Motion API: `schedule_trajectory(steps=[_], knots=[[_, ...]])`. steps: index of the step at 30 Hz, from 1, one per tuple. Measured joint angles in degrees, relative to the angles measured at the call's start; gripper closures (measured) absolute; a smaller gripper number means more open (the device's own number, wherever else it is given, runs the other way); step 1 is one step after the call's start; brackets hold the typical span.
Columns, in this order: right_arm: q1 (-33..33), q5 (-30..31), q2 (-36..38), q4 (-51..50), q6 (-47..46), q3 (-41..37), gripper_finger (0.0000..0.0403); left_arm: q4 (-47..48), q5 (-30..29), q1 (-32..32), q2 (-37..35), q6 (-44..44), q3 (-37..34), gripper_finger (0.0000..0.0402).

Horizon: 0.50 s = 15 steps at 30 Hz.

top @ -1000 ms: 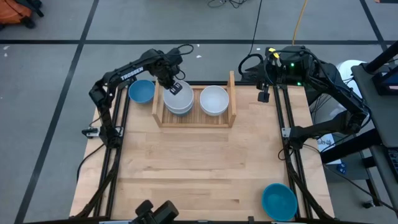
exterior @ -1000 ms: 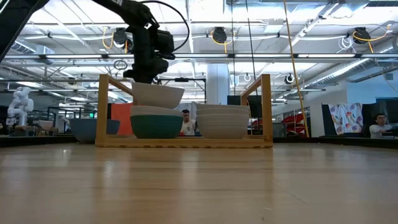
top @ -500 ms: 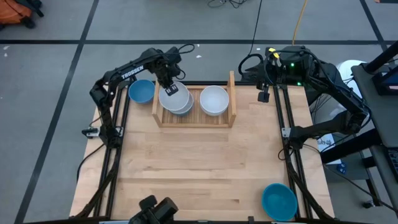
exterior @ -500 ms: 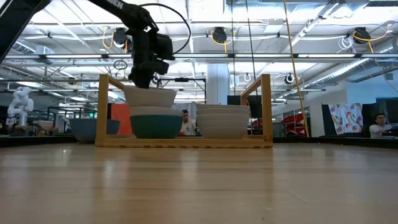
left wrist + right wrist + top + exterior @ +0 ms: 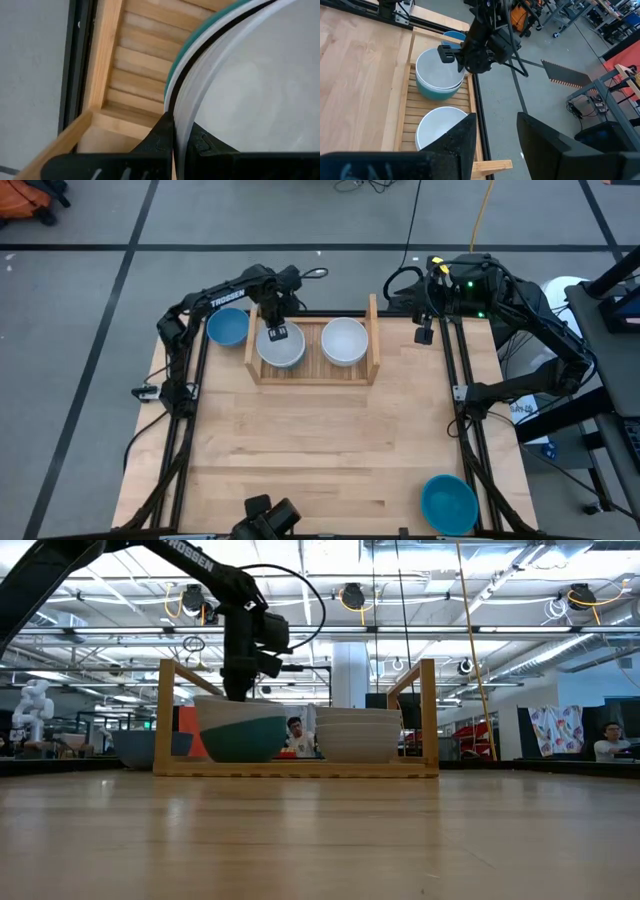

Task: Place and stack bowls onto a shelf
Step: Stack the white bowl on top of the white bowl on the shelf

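Observation:
The shelf (image 5: 312,373) stands at the table's far edge. Its left half holds a stack with a dark teal bowl (image 5: 245,740) at the bottom. A white bowl (image 5: 283,350) lies on top of that stack, and my left gripper (image 5: 277,332) is shut on its rim, pointing down. A stack of white bowls (image 5: 345,341) fills the shelf's right half. My right gripper (image 5: 495,132) hangs open and holds nothing, raised beyond the table's far right corner (image 5: 424,330). My left gripper pinches the white bowl's rim (image 5: 181,117) at its far side, one finger (image 5: 206,144) inside the bowl and one finger (image 5: 159,136) outside. The fingers come from above, pointing down. The bowl sits level and upright, nested into the stack over the teal bowl.
One blue bowl (image 5: 228,327) sits on the table just left of the shelf, and another blue bowl (image 5: 449,502) at the near right corner. The shelf's upright side boards (image 5: 165,715) (image 5: 428,715) flank the two stacks. The table's middle (image 5: 320,440) is bare wood.
My left gripper has gone down over the shelf's left half and rolled about its own axis, still shut on the white bowl. The bowl, held above and to one side of the stack before, has come down centred and nested into it.

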<state>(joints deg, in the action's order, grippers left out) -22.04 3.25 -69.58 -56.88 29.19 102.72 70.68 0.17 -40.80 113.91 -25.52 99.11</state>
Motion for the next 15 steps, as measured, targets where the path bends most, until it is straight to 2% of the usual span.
schedule_trajectory(steps=[6, 15], knots=[[0.0, 0.0, 0.0, 0.0, 0.0, 0.0, 0.0266, -1.7, 0.0, 0.2, 0.2, -0.9, 0.0, 0.0396], [0.0, 0.0, 0.0, 0.0, 0.0, 0.0, 0.0266, -1.7, -0.6, 0.5, 0.3, 2.0, -0.2, 0.0365]])
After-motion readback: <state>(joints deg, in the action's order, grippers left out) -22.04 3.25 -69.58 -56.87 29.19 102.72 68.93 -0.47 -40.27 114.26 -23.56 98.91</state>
